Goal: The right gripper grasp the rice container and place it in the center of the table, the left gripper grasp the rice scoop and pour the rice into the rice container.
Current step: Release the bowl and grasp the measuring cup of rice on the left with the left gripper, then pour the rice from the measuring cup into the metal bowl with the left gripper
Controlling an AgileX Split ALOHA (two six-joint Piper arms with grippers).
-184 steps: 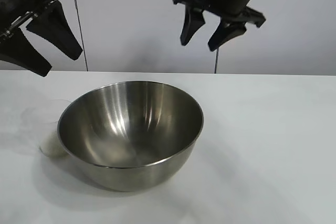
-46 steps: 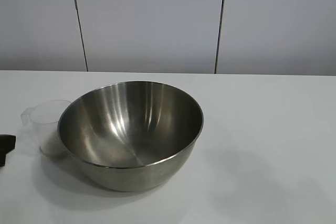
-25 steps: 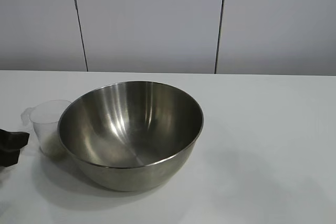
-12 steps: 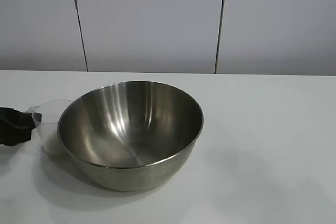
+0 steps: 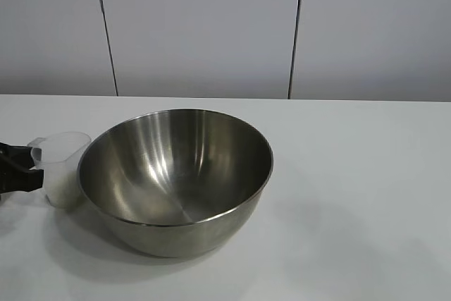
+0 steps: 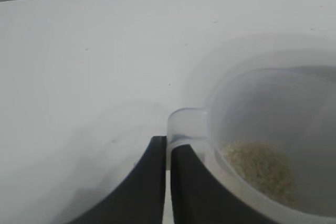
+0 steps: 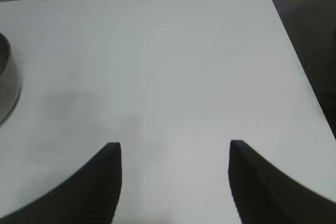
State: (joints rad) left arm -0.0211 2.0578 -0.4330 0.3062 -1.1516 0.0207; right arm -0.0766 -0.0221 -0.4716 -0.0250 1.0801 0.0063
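Since the rice container (image 5: 175, 180) already sits roughly mid-counter, a bit toward the left edge, the placing step looks done and the scoop step is in hand.

Left claw (image 6: 167, 182): pressed together on the handle tab of the rice scoop (image 6: 273, 145), fingers (image 6: 147, 187) nearly touching with only a thin slit between them. From outside, the claw just pokes in at the counter's left edge (image 5: 14, 168).

Scoop: upright, or close to it, just beside the container's left wall on the exterior view (image 5: 62, 167); can't tell whether they touch, or whether the scoop's base is on the counter (image 5: 352, 195) or slightly lifted. Rice (image 6: 260, 169) is a small heap at the scoop's bottom, none visible in the container.

Right claw (image 7: 173, 182): spread wide, holding nothing, hovering over bare counter toward the right edge, well apart from the container, whose rim only shows at the side of its wrist view (image 7: 8, 85). Idle, I'd say.

Next move, my read: lift the scoop above the container's rim, carry it over the opening, then roll the wrist to tip it so the grains fall inside. The pinch is only on a thin tab, so the scoop may pivot during the roll. Clear the rim before tilting, or grains land on the counter.
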